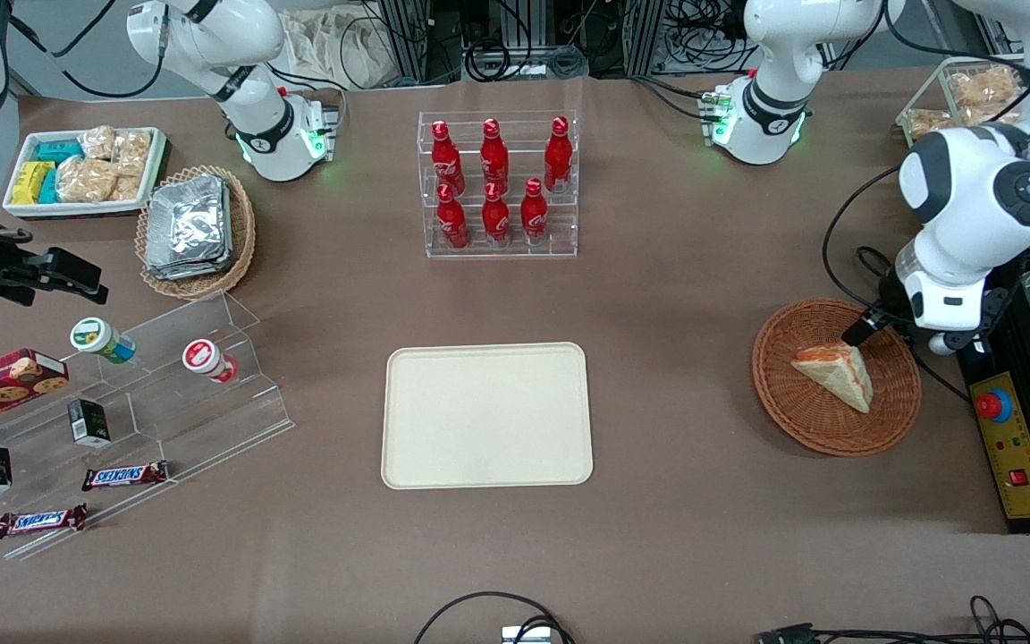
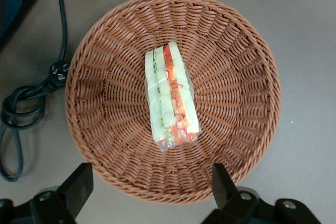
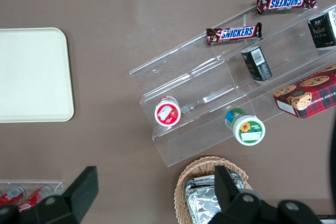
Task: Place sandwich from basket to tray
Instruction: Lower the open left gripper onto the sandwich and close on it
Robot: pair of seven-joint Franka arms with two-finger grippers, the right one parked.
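The sandwich (image 1: 837, 374), a wedge of white bread with red-orange and green filling, lies in the reddish-brown wicker basket (image 1: 801, 429) toward the working arm's end of the table. In the left wrist view the sandwich (image 2: 170, 95) lies on edge in the middle of the basket (image 2: 105, 93). My gripper (image 1: 873, 333) hovers above the basket's rim, farther from the front camera than the sandwich. It is open and empty (image 2: 149, 187), and its fingers (image 2: 79, 182) hang well above the basket without touching the sandwich. The cream tray (image 1: 486, 416) lies empty at the table's middle; it also shows in the right wrist view (image 3: 31, 74).
A black cable (image 2: 21, 108) coils on the table beside the basket. A control box with a red button (image 1: 994, 404) sits beside the basket. A rack of red bottles (image 1: 497, 183) stands farther from the front camera than the tray. Acrylic shelves with snacks (image 1: 148, 394) stand toward the parked arm's end.
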